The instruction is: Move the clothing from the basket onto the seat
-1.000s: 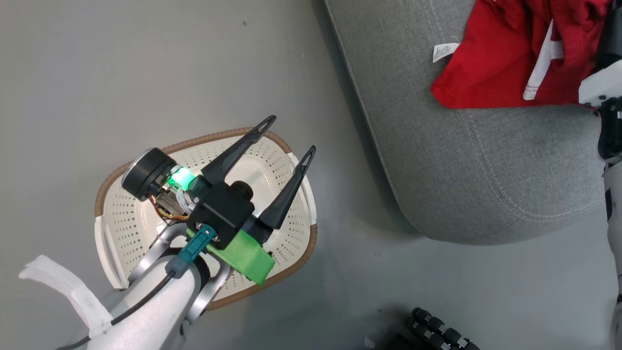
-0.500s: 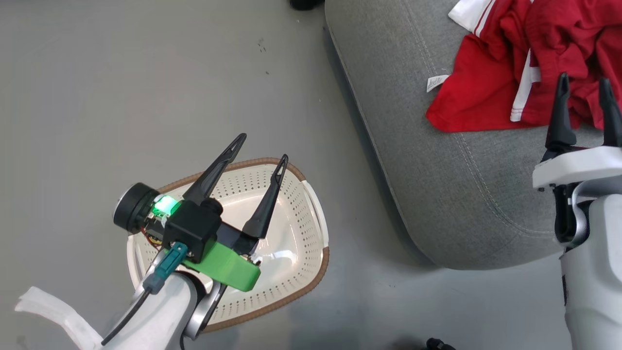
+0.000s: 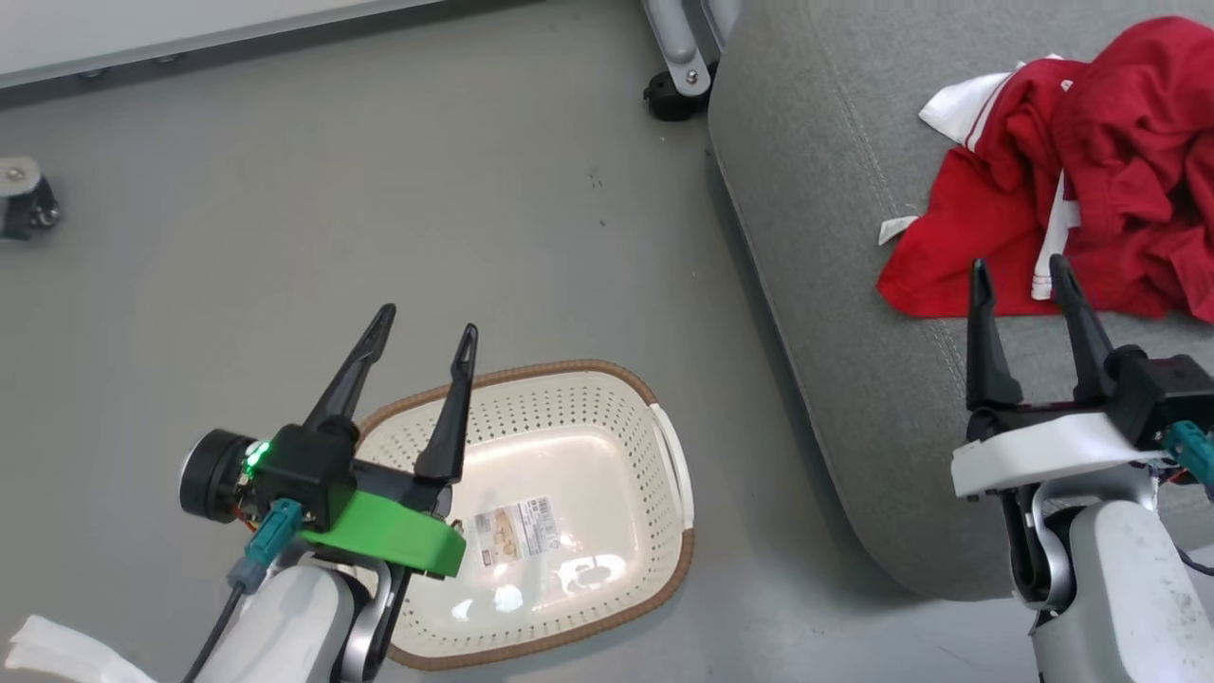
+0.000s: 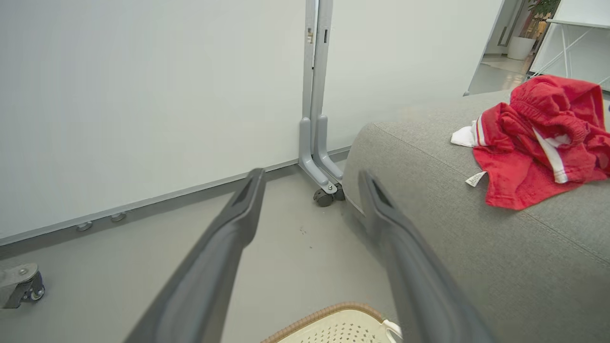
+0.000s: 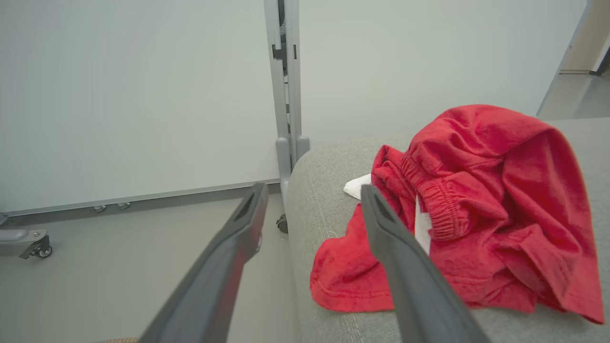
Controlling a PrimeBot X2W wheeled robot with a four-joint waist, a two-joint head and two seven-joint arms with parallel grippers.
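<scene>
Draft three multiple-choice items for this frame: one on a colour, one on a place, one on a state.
1. The basket has a rim that is: A blue; B black; C brown.
2. The red clothing lies: A in the basket; B on the grey seat; C on the floor.
3. The right tool is: A open, holding nothing; B shut on the clothing; C shut on a basket handle.
Answers: 1 C, the woven-look band round the top is brown. 2 B, the red heap sits on the seat. 3 A, its two fingers stand apart, gripping nothing.
</scene>
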